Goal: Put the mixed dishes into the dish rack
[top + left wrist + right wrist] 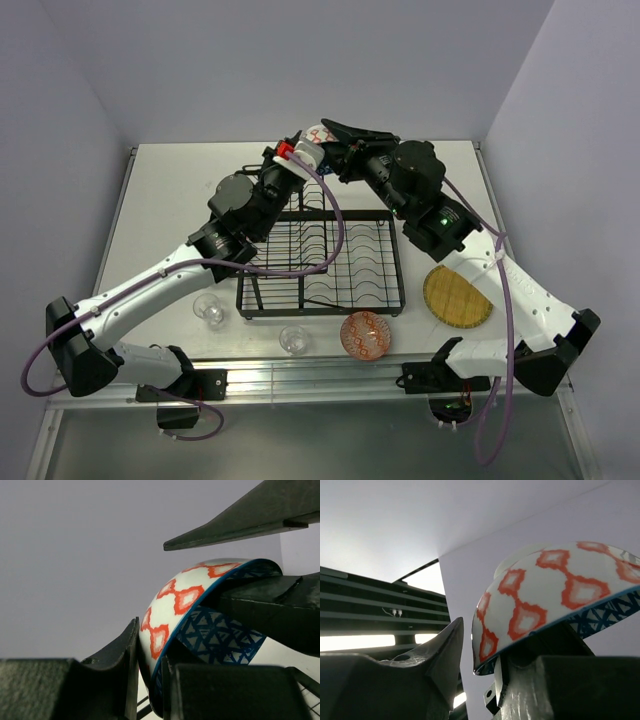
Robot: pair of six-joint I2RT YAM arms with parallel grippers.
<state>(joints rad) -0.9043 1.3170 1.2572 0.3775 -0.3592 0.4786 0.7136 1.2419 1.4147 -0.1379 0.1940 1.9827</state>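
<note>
While aloft, bowl near dish rack

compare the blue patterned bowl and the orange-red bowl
The blue patterned bowl is held aloft, tipped on edge, rim in the left tool; the orange-red bowl sits upright on the table. The blue patterned bowl is blue-latticed inside; the orange-red bowl is orange-red inside. Both are round and patterned.

From above I make out only a sliver of the small blue patterned bowl. The left arm and right arm cover the rest of it, and also part of the dish rack's far left side. On the right wrist view, the bowl's right side runs off the picture.
</note>
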